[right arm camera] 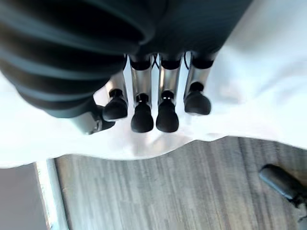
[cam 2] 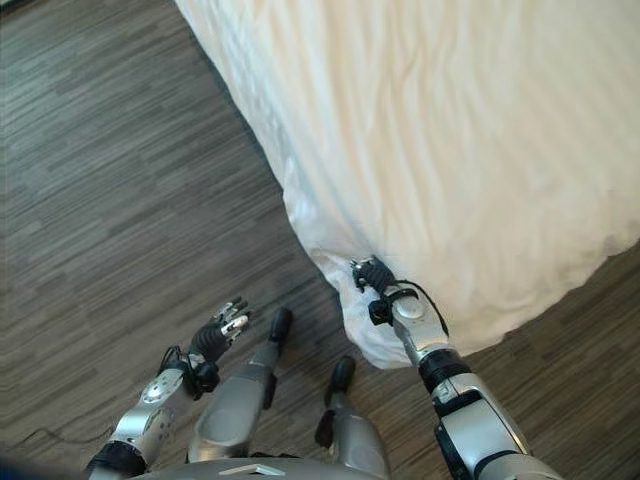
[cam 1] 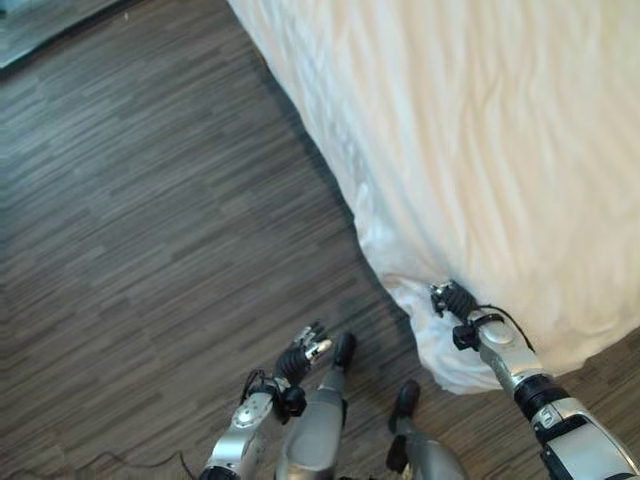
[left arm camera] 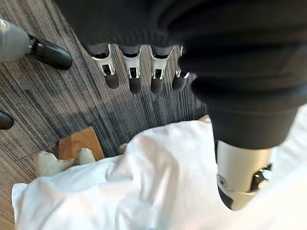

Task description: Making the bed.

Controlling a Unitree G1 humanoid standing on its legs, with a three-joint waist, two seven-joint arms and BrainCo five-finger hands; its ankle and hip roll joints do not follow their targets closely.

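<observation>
A white duvet (cam 1: 480, 150) covers the bed, and its near corner (cam 1: 430, 340) hangs down to the floor in a bunched fold. My right hand (cam 1: 455, 302) rests against that corner at the bed's edge. In the right wrist view its fingers (right arm camera: 165, 96) are curled closed on the white cloth (right arm camera: 268, 96). My left hand (cam 1: 303, 352) hovers above the floor to the left of the corner, apart from the duvet. Its fingers (left arm camera: 129, 72) are straight and hold nothing, with the duvet corner (left arm camera: 158, 182) just past them.
Dark wood-grain floor (cam 1: 150, 200) stretches left of the bed. A wooden bed leg (left arm camera: 79, 143) pokes out beneath the hanging corner. A paler strip (cam 1: 40, 25) lies at the far left edge of the floor.
</observation>
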